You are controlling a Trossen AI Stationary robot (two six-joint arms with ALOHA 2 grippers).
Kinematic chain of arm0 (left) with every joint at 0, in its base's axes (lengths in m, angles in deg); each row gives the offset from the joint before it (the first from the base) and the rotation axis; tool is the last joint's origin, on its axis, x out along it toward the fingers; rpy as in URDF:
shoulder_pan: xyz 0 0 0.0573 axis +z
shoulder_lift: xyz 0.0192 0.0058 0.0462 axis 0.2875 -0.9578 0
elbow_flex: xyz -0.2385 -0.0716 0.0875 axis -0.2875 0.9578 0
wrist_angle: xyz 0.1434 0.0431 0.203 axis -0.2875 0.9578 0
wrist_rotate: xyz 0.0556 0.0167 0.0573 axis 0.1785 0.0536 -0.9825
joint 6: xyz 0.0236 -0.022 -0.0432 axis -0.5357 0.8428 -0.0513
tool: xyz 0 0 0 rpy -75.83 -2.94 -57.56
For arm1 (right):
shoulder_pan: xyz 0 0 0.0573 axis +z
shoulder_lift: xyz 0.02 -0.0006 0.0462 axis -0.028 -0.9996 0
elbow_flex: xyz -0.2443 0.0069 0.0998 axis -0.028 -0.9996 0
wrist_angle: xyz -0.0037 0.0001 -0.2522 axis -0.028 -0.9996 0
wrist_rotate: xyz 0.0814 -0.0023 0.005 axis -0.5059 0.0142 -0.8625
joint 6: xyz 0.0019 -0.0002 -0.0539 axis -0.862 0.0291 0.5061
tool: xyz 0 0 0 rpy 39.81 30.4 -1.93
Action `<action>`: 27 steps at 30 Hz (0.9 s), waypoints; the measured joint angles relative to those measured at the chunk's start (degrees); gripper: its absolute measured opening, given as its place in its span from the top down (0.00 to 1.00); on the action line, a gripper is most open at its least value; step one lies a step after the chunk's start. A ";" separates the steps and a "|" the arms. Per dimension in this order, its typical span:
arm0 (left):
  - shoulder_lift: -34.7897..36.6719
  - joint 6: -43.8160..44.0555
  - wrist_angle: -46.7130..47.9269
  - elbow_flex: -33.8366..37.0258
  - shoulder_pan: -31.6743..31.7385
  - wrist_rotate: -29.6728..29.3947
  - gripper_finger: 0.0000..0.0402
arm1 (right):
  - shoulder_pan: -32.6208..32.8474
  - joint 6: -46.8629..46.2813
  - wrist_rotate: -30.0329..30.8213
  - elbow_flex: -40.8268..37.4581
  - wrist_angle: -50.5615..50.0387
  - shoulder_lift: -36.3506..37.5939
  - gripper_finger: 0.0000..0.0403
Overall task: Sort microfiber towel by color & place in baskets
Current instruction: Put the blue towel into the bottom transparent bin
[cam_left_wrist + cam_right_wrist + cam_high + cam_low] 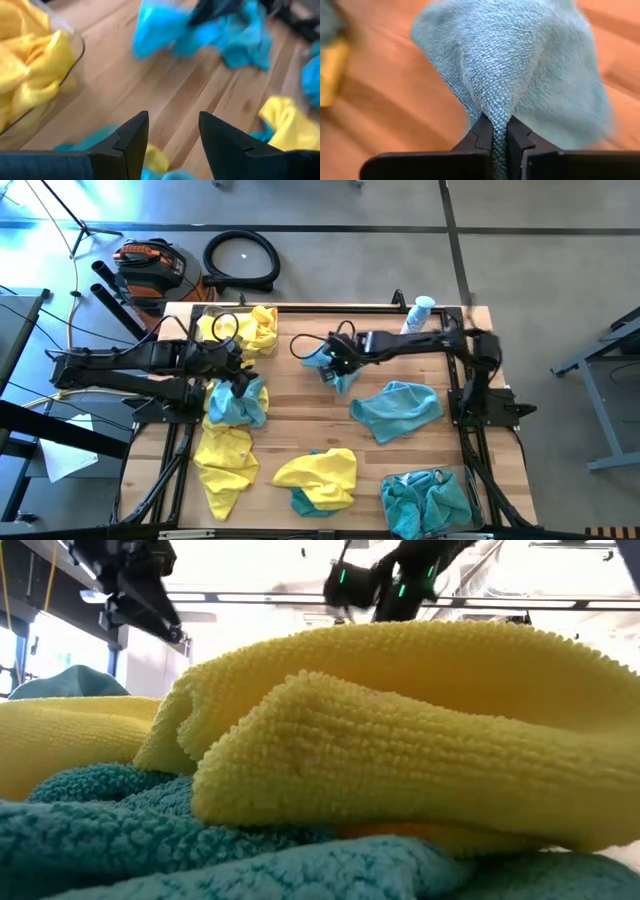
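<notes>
My right gripper (500, 126) is shut on a teal towel (341, 376) above the table's middle, toward the far side. My left gripper (173, 131) stands open over the left side, above another teal towel (240, 404) that lies on a yellow one. The far-left basket (76, 46) holds yellow towels (250, 328). The near-right basket (388, 502) holds teal towels (428, 496). A flat teal towel (396, 410), a yellow one (224, 460) and a yellow one lying on a teal one (318, 476) are spread on the table. My right gripper pinches a raised fold (498, 107) of the teal towel between its two fingers, coming from above and slanting down. The cloth runs out from the fingertips in a peaked ridge and hangs spread below them. Whether its lower edge rests on the wood cannot be told.
A white-and-blue spray bottle (418, 314) stands at the far right edge. In the low view the yellow towel (400, 730) on the teal one (120, 830) blocks nearly everything. Bare wood (300, 415) lies between the two arms.
</notes>
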 joint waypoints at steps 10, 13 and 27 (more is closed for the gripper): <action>0.00 -2.68 2.59 0.00 -0.40 0.17 0.60 | 19.45 -20.84 16.16 0.08 -11.26 17.51 0.99; -0.04 -2.77 2.53 0.00 -0.40 0.17 0.60 | 26.76 -28.13 19.87 0.15 -13.89 20.64 0.99; -0.07 -1.31 -0.59 0.00 -0.37 -0.32 0.60 | 56.30 -64.66 15.59 7.97 -40.66 21.47 1.00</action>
